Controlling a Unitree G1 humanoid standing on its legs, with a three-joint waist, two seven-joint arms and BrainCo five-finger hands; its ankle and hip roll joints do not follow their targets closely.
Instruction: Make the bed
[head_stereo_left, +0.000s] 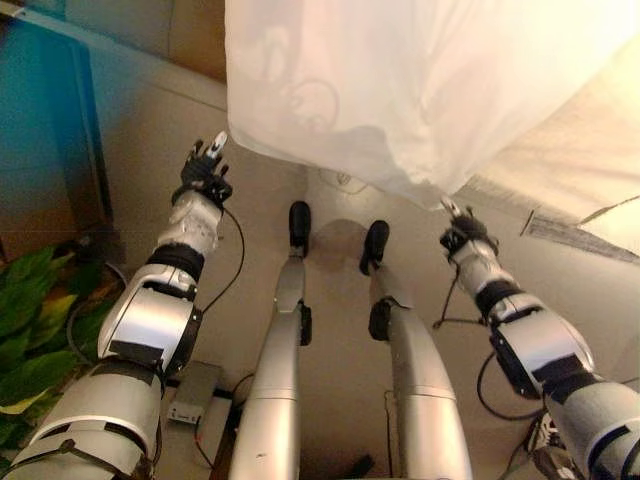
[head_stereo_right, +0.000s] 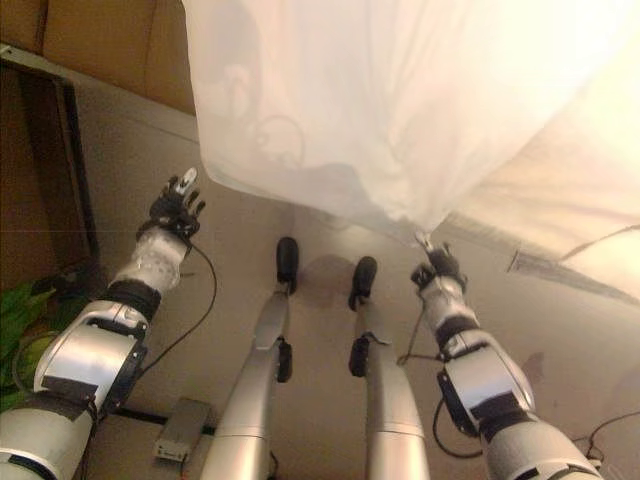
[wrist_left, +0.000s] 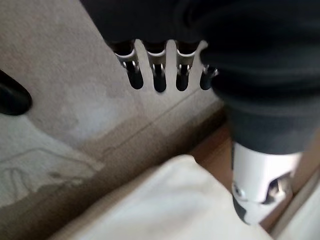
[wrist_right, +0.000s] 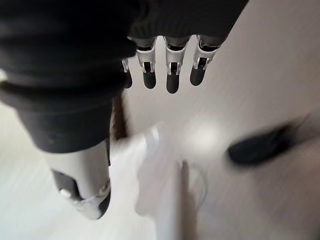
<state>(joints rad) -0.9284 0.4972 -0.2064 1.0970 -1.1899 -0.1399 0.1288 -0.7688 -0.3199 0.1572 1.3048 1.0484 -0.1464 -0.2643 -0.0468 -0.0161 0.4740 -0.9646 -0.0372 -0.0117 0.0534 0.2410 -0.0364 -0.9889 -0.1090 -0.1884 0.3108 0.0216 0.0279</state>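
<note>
Barely begun, by my reading: the white bedsheet (head_stereo_left: 420, 90) hangs over the bed's edge above the floor (head_stereo_left: 140, 130); the left hand (head_stereo_left: 205, 172) and right hand (head_stereo_left: 462, 228) hover below its hem, fingers straight, empty; spreading and smoothing remain.

A bedroom: white bed sheet (head_stereo_left: 420, 90), houseplant (head_stereo_left: 25, 320).
</note>
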